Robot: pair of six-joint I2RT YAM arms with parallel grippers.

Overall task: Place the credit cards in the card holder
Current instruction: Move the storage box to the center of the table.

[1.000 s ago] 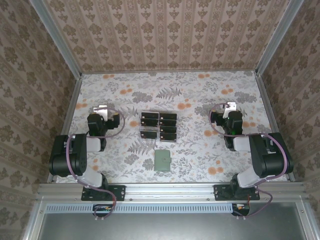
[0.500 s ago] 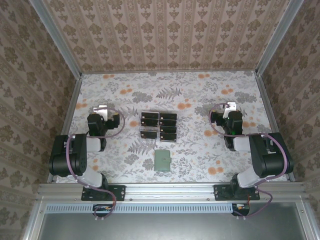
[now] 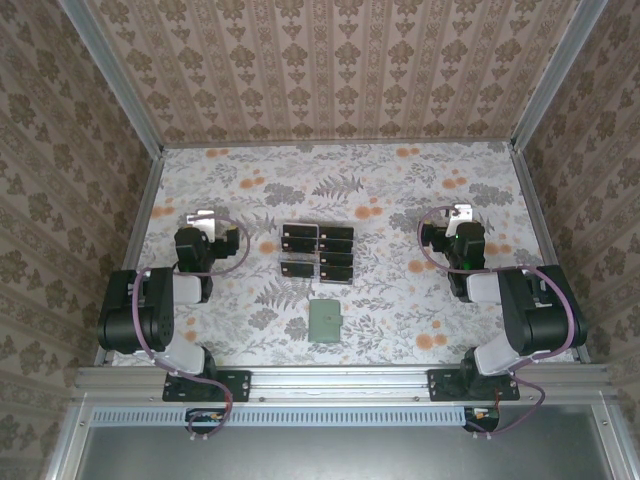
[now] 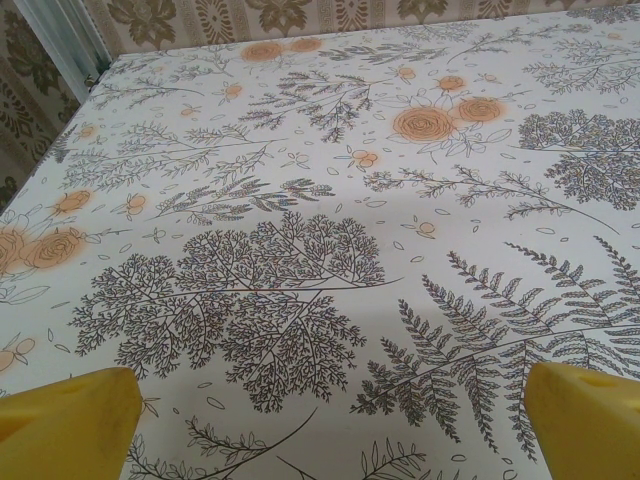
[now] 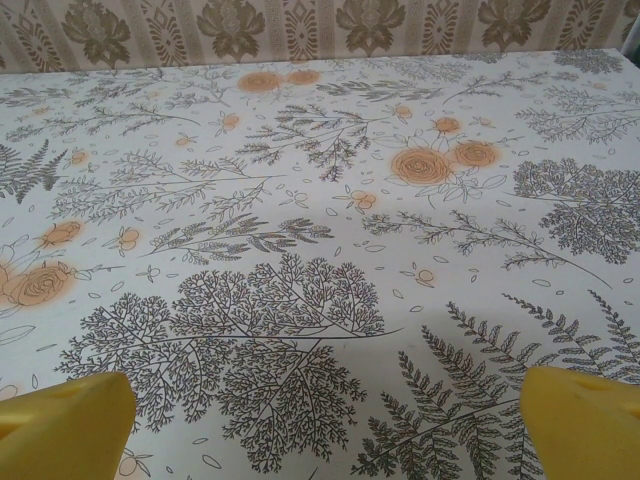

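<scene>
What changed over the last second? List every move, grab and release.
Nothing visibly changed. The left gripper and the right gripper stay open and parked over bare table, holding nothing. The credit cards remain grouped at mid-table, and the card holder lies where it was, just nearer the arms than the cards.

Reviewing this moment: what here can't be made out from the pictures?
1. Credit cards, top view: too small to count exactly or to read their marks.
2. Card holder, top view: too small to tell which edge opens.
3. Left claw and right claw, wrist views: the bottom edge cuts off the fingers below their yellow tips.
</scene>
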